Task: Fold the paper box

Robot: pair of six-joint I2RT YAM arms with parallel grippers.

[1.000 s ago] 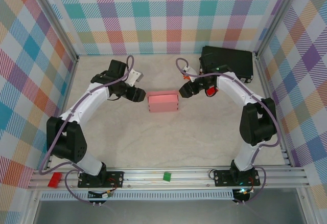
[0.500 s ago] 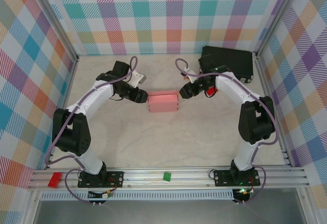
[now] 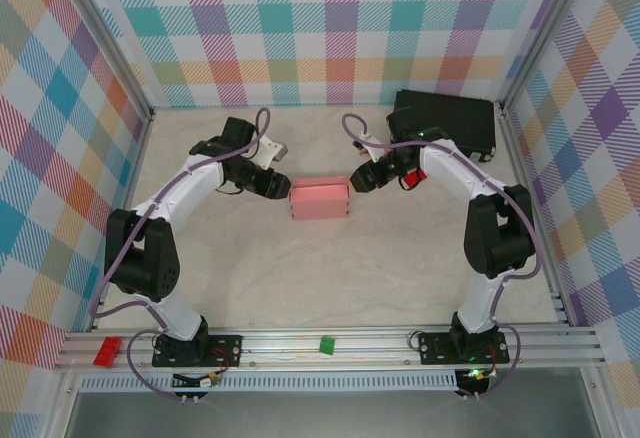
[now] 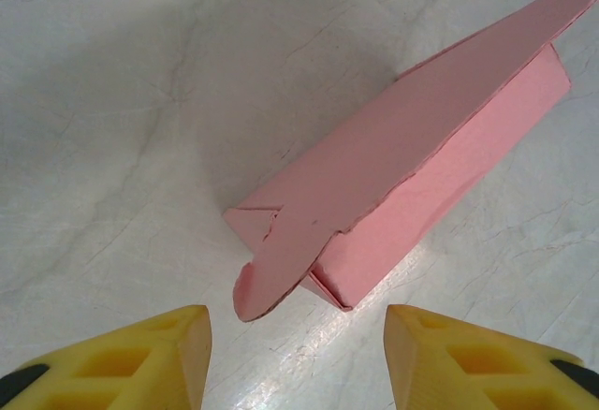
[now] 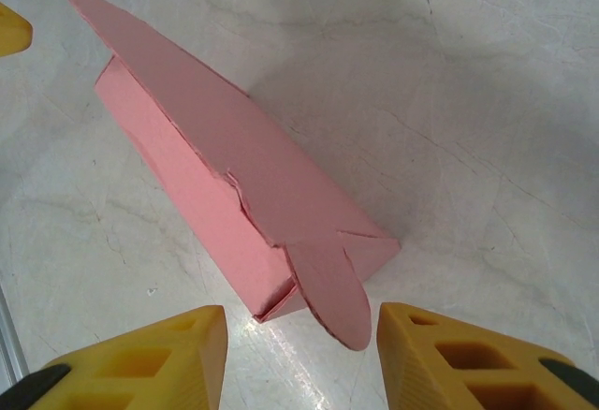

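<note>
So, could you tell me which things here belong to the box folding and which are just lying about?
For the job: paper box; left gripper and right gripper, both open, one at each end of it.

Lying about: black case, back right; red piece and green piece on the front rail.

The paper box (image 3: 319,199) lies mid-worktop (image 3: 330,288), hemmed at both ends: the left claw (image 3: 278,187) sits just off its left end and the right claw (image 3: 357,182) just off its right, both about half open. At each end a rounded flap (image 4: 271,284) juts toward the facing claw and stops just short of the yellow fingers (image 4: 168,354). Broad bare worktop lies open on the box's near side, and a narrower strip behind it. The black case (image 3: 445,123) blocks the far right corner, close behind the right arm. Checkered walls (image 3: 330,28) close the back and both flanks.
</note>
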